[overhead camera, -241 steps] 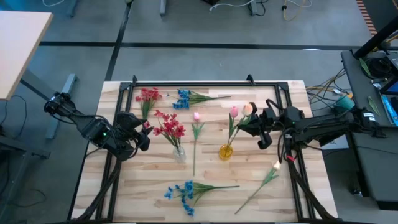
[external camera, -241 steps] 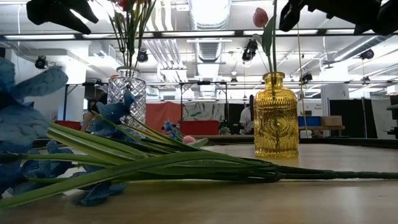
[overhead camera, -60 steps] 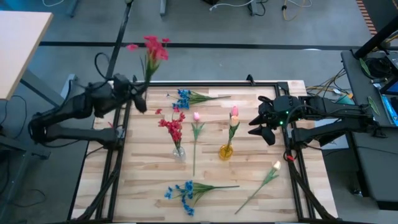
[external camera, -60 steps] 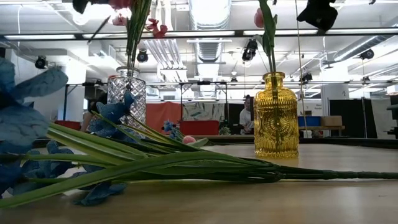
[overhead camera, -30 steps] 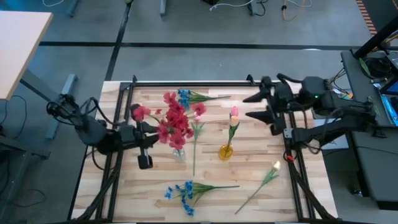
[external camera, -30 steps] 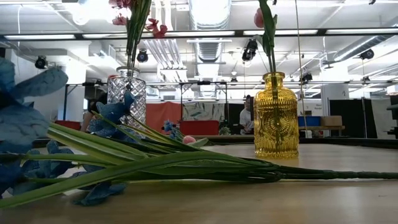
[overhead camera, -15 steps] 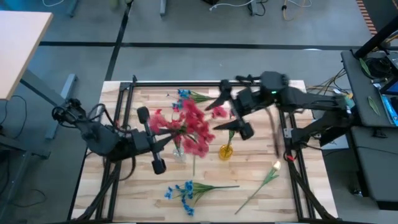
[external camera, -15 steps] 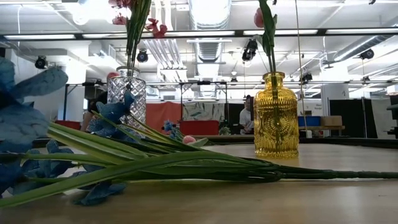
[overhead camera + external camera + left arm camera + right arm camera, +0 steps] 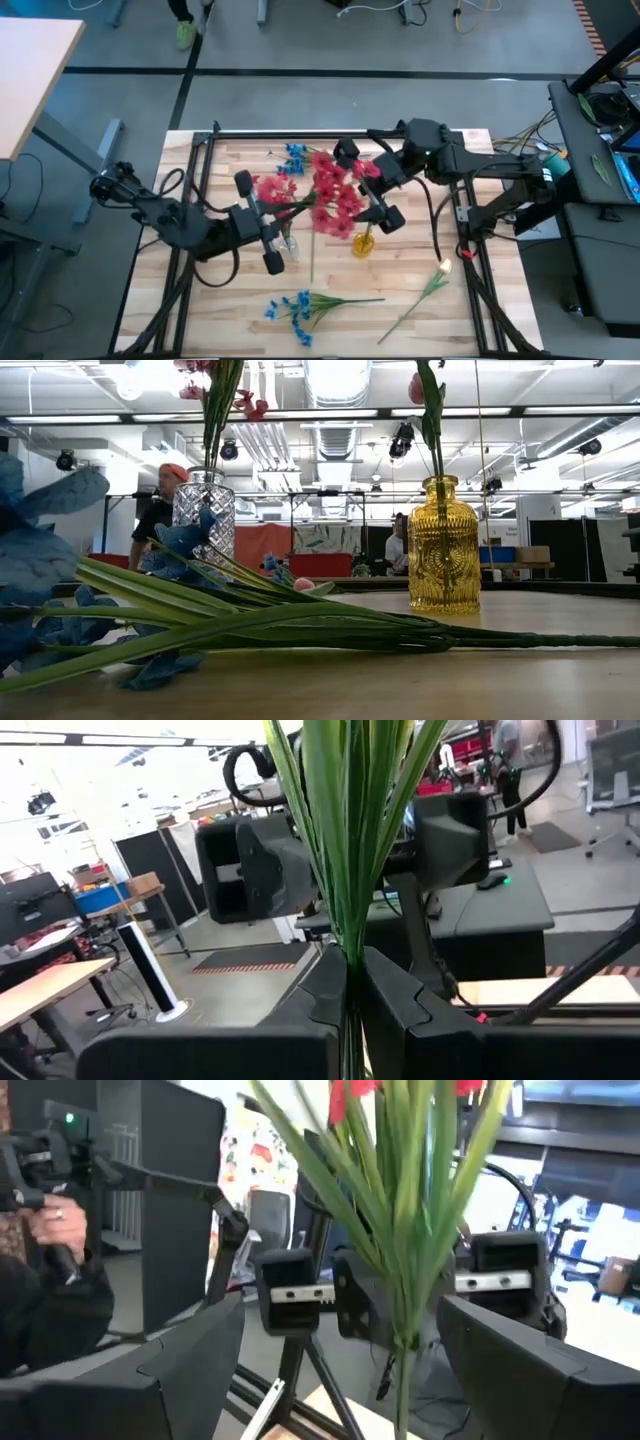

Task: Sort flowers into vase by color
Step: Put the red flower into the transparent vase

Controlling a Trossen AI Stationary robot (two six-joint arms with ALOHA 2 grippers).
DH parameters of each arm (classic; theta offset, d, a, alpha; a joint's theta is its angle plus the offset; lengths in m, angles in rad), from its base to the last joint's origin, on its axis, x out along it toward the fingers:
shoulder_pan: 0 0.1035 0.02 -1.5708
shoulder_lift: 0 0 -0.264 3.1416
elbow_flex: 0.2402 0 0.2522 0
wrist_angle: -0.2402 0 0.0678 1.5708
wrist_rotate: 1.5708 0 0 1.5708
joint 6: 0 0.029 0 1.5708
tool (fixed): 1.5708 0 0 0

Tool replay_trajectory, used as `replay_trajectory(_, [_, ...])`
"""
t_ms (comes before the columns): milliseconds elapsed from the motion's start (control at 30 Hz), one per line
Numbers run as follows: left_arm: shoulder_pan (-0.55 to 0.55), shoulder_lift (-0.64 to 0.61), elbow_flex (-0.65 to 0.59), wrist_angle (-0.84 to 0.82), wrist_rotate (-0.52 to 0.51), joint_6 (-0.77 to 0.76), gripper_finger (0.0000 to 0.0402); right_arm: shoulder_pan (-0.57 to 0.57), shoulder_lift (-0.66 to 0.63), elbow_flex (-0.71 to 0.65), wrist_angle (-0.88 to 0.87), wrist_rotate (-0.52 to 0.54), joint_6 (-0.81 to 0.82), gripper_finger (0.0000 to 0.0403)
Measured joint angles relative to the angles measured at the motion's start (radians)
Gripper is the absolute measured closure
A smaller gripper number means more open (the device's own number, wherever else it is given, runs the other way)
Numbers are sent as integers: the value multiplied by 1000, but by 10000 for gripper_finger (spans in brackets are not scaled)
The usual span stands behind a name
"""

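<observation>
My left gripper (image 9: 277, 214) hangs level over the table's middle left, shut on a spray of red flowers (image 9: 325, 197). The spray stands above the clear vase (image 9: 288, 247), which holds more red flowers (image 9: 215, 400). My right gripper (image 9: 367, 186) comes from the right and is open. Its two fingers (image 9: 130, 1380) stand on either side of the held spray's stems (image 9: 405, 1230) without touching them. The yellow vase (image 9: 363, 243) holds a pink tulip (image 9: 420, 388). Neither gripper shows in the low view. My left gripper pinches the bundle of green stems low down (image 9: 347, 982) between its two fingers. The fingers point level, from the table's left side, and lie across the stems. The spray is lifted clear of the table, stems rising from the fingers, blossoms leaning toward my right gripper.
Blue flowers lie near the front edge (image 9: 300, 305) and at the far edge (image 9: 295, 155). A pink tulip (image 9: 314, 235) lies between the vases, and a cream tulip (image 9: 430, 285) lies at the near right. A black frame (image 9: 300, 135) runs along the table's rim. A person stands far behind (image 9: 160, 510).
My left gripper has carried the red spray toward the table's right, to above the clear vase. My right gripper has swung toward the table's left to the spray and has opened wider, so that its fingers now stand on either side of the stems.
</observation>
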Motion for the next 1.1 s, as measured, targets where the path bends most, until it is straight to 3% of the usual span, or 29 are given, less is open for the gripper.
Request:
replay_trajectory(367, [17,9,-1,24,9,11,401,11,2,-1,-5,4,-36,86])
replay_trajectory(567, [29,12,-1,31,10,8,401,29,2,-6,-49,-59,-97,89])
replay_trajectory(833, [28,19,-2,20,97,3,401,59,2,-8,-58,-58,-207,88])
replay_trajectory(1000, [29,18,-4,19,85,3,401,72,1,-8,-54,116,-202,97])
replay_trajectory(1100, [29,17,-4,22,86,3,401,71,0,-8,-34,126,-178,103])
